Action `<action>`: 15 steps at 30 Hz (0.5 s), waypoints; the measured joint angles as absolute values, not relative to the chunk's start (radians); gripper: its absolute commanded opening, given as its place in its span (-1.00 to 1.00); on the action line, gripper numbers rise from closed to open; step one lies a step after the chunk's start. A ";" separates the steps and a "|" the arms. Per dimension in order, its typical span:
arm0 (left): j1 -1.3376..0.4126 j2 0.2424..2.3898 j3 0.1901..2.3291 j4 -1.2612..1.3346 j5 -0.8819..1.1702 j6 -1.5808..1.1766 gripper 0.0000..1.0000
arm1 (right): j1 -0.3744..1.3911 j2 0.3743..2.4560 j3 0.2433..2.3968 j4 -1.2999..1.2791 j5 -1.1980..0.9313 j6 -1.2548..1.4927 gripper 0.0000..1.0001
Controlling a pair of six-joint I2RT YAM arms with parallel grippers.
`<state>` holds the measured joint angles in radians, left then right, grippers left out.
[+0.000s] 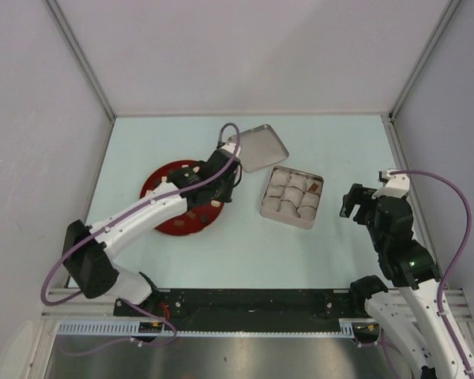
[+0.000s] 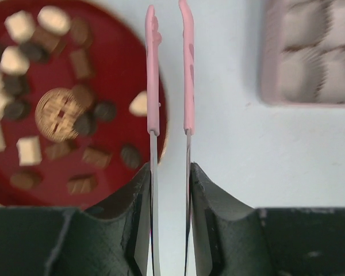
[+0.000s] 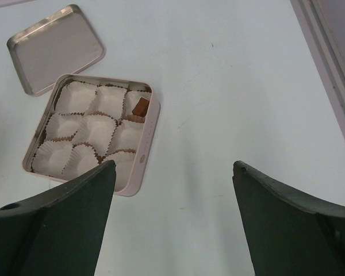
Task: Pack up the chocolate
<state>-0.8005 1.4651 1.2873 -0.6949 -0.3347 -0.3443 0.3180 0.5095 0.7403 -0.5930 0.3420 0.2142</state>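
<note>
Several chocolate pieces [image 2: 29,150], dark brown and cream-white, lie on a red plate [image 2: 115,57], also seen from above [image 1: 152,186]. My left gripper [image 2: 169,167] is shut on pink-tipped tweezers [image 2: 153,69]. The tweezer tips stand slightly apart and empty over the plate's right rim. From above, the left gripper [image 1: 218,183] hangs over the plate's right side. The square tin [image 3: 144,155] holds white paper cups and one brown chocolate [image 3: 141,107] in a far corner cup. My right gripper [image 3: 172,167] is open and empty over the table, right of the tin [image 1: 262,207].
The tin's lid [image 1: 257,147] lies upturned behind the tin, between it and the plate; it also shows in the right wrist view [image 3: 54,49]. A round patterned biscuit [image 2: 58,114] sits among the pieces. Enclosure walls bound the table on three sides.
</note>
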 measured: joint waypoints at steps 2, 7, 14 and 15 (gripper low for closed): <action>-0.780 1.413 1.236 -0.742 -0.357 -0.371 -0.33 | 0.324 0.509 0.740 -0.593 0.342 0.214 0.75; -0.733 1.318 1.147 -0.836 -0.389 -0.420 -0.33 | 0.332 0.509 0.740 -0.593 0.342 0.213 0.74; -0.656 1.277 1.069 -0.896 -0.390 -0.440 -0.31 | 0.339 0.509 0.740 -0.593 0.342 0.212 0.74; -0.644 1.277 1.061 -0.897 -0.389 -0.440 -0.31 | 0.339 0.509 0.740 -0.593 0.342 0.212 0.75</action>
